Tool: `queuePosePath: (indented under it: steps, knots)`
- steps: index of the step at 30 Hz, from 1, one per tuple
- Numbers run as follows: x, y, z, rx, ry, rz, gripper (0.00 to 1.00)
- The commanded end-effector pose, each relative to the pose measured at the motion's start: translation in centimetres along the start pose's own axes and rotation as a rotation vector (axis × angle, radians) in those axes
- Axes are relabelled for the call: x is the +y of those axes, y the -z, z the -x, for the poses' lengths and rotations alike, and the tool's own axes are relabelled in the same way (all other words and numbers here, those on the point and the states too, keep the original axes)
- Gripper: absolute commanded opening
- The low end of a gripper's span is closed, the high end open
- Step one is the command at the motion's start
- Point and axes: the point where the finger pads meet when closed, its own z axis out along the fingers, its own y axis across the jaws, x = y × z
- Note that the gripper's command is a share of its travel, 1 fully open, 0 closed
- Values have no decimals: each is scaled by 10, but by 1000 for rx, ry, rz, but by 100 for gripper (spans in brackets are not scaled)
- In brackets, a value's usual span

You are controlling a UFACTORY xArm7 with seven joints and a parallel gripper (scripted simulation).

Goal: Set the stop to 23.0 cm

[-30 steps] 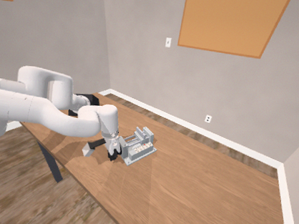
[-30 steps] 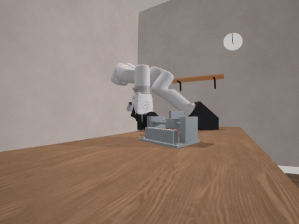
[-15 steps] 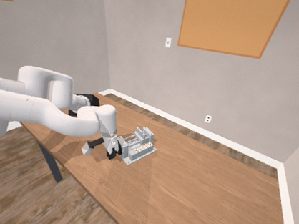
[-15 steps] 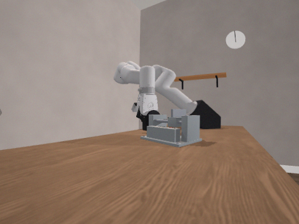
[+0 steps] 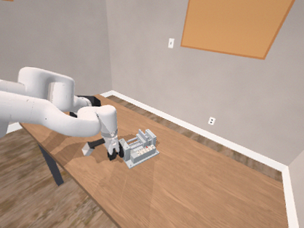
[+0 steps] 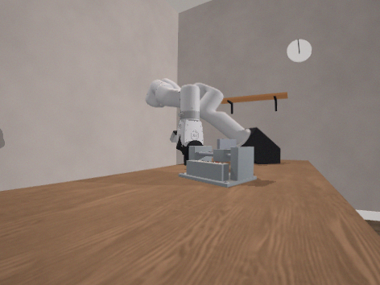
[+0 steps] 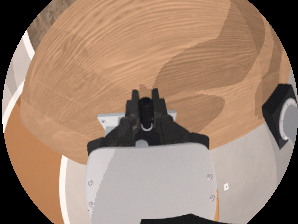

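Observation:
The grey stop device (image 5: 134, 161) (image 6: 242, 163) stands on the table. Its stop, a grey block with an upright plate (image 6: 226, 144), sits on the rods between the end blocks, nearer the end away from the handwheel. A scale (image 5: 145, 152) with a small red mark runs along the front; its numbers are too small to read. The black handwheel (image 5: 121, 150) (image 6: 196, 143) is at the near end, partly hidden by the fingers. My gripper (image 5: 112, 156) (image 7: 145, 97) points down beside the wheel, shut on its black handle (image 7: 146, 108).
A black wedge-shaped object (image 6: 263, 149) stands on the table (image 5: 198, 194) behind the device. The arm reaches in over the table's left side in the top view, and its shadow falls there. A wall shelf (image 6: 258, 97) is in the background.

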Motion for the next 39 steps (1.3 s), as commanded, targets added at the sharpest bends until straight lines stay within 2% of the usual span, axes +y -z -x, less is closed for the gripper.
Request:
queuePosePath:
  steps: [1, 39]
  knots:
    - [5, 2, 0, -1, 1, 0, 6]
    - [18, 13, 0, -1, 1, 0, 6]
